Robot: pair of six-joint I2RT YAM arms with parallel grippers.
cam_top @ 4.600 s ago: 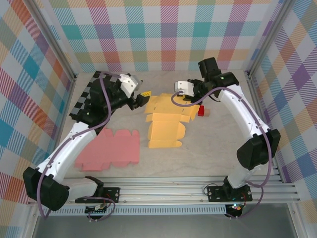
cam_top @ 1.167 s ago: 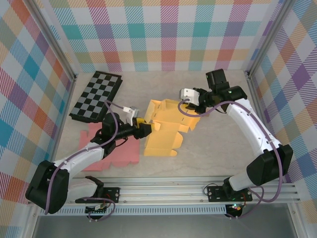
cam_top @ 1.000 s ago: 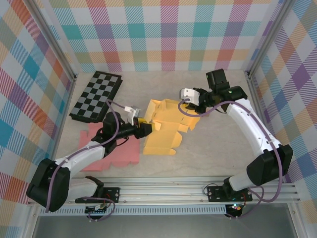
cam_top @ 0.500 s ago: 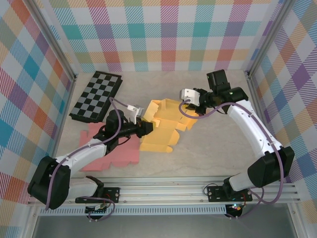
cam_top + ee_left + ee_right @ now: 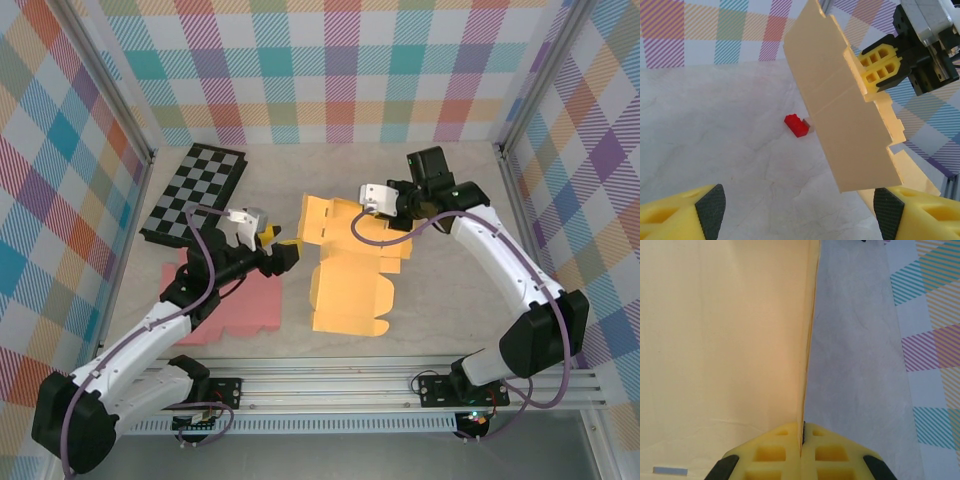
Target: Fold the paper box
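Note:
The yellow paper box (image 5: 350,275) hangs partly unfolded above the middle of the table, its far panel lifted upright. My right gripper (image 5: 390,213) is shut on the top edge of that lifted panel (image 5: 720,340), the fingertips (image 5: 790,450) pinched together on the card. My left gripper (image 5: 284,250) stands open just left of the box, touching nothing. In the left wrist view the raised panel (image 5: 850,125) hangs ahead of my open left gripper (image 5: 799,210), with the right gripper's yellow fingers (image 5: 880,62) clamped on its upper right edge.
A flat pink box cutout (image 5: 235,305) lies under the left arm. A black and white checkerboard (image 5: 193,193) rests at the back left. A small red brick (image 5: 797,125) sits on the table beyond the raised panel. Patterned walls close off the sides and back.
My left gripper has opened, let go of the box's left edge and drawn back to the left. The box has shifted right and its near part now hangs free. The right gripper keeps its hold.

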